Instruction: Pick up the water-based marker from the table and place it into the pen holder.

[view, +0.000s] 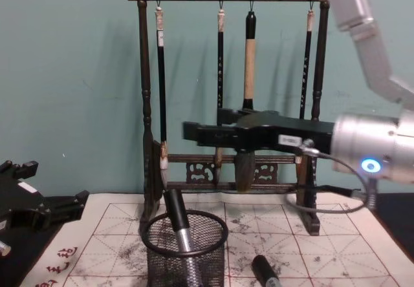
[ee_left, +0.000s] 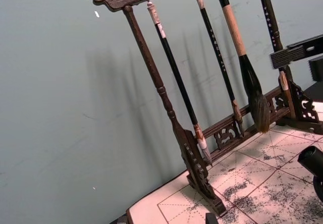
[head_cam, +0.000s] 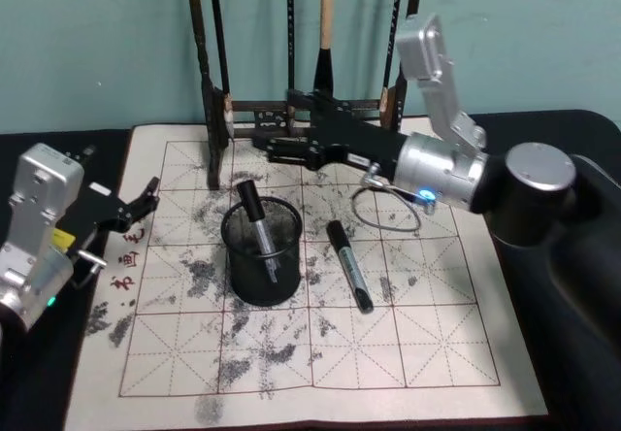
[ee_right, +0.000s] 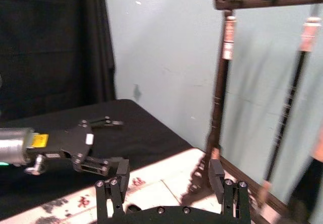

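Head view has the right gripper (head_cam: 277, 120), fingers apart and empty, hanging above the far part of the sheet in front of the brush rack (head_cam: 209, 111), just beyond the pen holder (head_cam: 262, 285). One marker (head_cam: 254, 219) leans cap-up in the holder, and a second marker (head_cam: 349, 266) lies flat just to its right. Left gripper (head_cam: 146, 203), also spread and empty, sits over the sheet's left edge; the ink-smudged grid paper (head_cam: 417, 334) covers a black table (head_cam: 19, 145) against a teal wall (head_cam: 97, 43)
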